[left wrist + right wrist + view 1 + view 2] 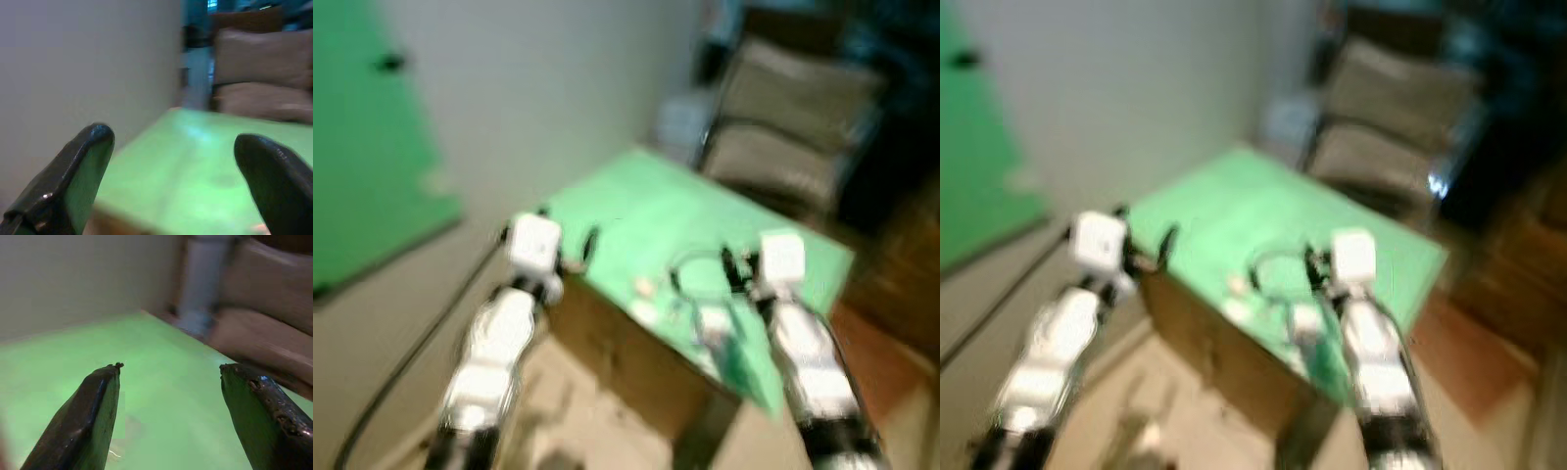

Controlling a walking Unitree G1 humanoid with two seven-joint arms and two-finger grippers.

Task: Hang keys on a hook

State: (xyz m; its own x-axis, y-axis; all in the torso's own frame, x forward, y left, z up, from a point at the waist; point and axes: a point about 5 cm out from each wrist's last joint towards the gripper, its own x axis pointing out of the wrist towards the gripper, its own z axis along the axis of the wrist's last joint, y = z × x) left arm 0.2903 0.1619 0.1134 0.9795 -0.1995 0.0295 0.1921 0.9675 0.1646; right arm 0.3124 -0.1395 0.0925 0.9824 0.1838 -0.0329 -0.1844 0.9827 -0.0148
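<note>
Near the table's (636,211) front edge lie small pale objects, possibly the keys (690,313), too blurred to tell. Left gripper (570,250) hovers at the near left corner, fingers spread wide; right gripper (736,266) hangs over the green top by the front edge, fingers also wide apart and empty. Bare wall (548,88) stands behind, a cushioned chair (798,122) beyond the far edge

Both head views are smeared by motion. Small pale things (646,287) on the green table (636,201) near the frame's centre are too blurred to tell apart.
</note>
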